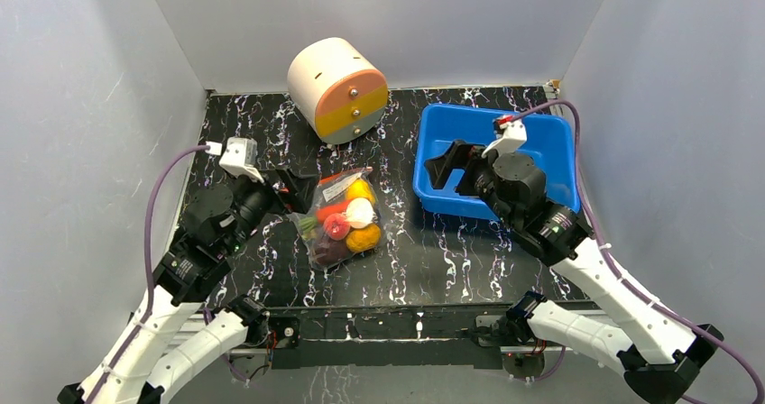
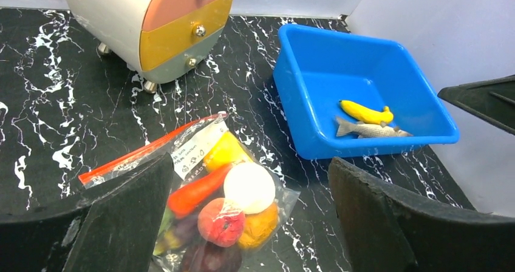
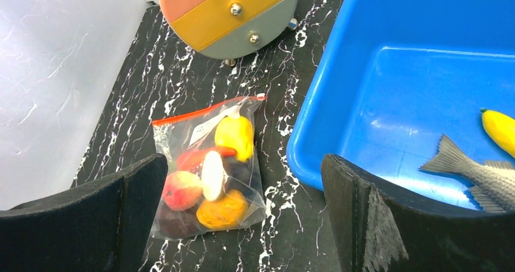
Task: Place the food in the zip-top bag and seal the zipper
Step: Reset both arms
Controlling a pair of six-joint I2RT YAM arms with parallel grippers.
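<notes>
The zip-top bag (image 1: 343, 216) lies on the black marble table, holding several toy foods: a yellow piece, an orange carrot, a white round, a red round, an orange round and a dark purple piece. Its red-orange zipper (image 3: 206, 109) runs along the far edge; I cannot tell if it is sealed. A yellow banana (image 2: 366, 112) lies in the blue bin. My left gripper (image 1: 298, 192) is open and empty just left of the bag (image 2: 212, 193). My right gripper (image 1: 454, 171) is open and empty over the bin's left rim; the bag (image 3: 206, 169) shows between its fingers.
The blue bin (image 1: 541, 133) at the back right also holds a grey toy fish (image 2: 370, 129). A cream-and-orange drawer cylinder (image 1: 338, 88) stands at the back centre. Grey walls enclose the table on three sides.
</notes>
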